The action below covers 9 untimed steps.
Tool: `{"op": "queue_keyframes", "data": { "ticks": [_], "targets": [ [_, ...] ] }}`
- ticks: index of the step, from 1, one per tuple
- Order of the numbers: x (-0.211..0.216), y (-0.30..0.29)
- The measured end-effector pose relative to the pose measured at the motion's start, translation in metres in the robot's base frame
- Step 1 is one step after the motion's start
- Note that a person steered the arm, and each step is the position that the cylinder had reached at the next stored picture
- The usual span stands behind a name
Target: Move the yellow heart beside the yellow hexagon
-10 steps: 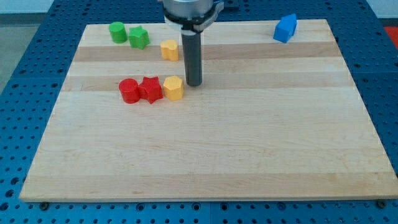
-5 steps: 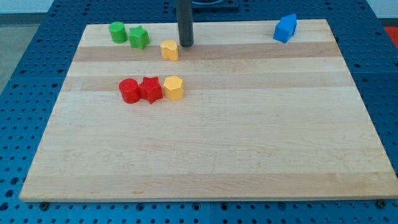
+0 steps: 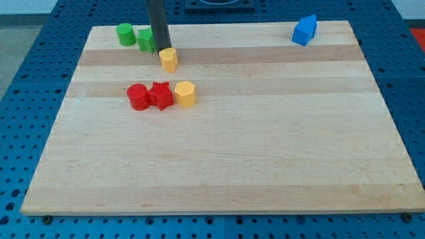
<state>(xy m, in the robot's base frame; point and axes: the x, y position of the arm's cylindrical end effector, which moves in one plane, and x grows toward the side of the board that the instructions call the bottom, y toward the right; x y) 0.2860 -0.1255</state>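
Observation:
The yellow heart (image 3: 169, 59) lies near the view's top left of the wooden board (image 3: 219, 166). The yellow hexagon (image 3: 185, 93) sits lower and slightly right of it, touching the red star (image 3: 161, 95). My tip (image 3: 161, 49) stands just above and to the left of the yellow heart, touching or almost touching its upper edge. The rod partly hides the green star (image 3: 146, 40).
A red cylinder (image 3: 138, 97) sits left of the red star. A green cylinder (image 3: 125, 33) is by the green star at the top left. A blue block (image 3: 305, 30) is at the top right corner.
My tip moved from beside the yellow hexagon up to the top, then left behind the yellow heart. The heart has shifted left and slightly down.

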Motion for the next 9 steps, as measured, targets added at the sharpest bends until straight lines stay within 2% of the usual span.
{"op": "queue_keyframes", "data": {
  "ticks": [4,9],
  "targets": [
    [0.049,0.001],
    [0.055,0.060]
  ]
}}
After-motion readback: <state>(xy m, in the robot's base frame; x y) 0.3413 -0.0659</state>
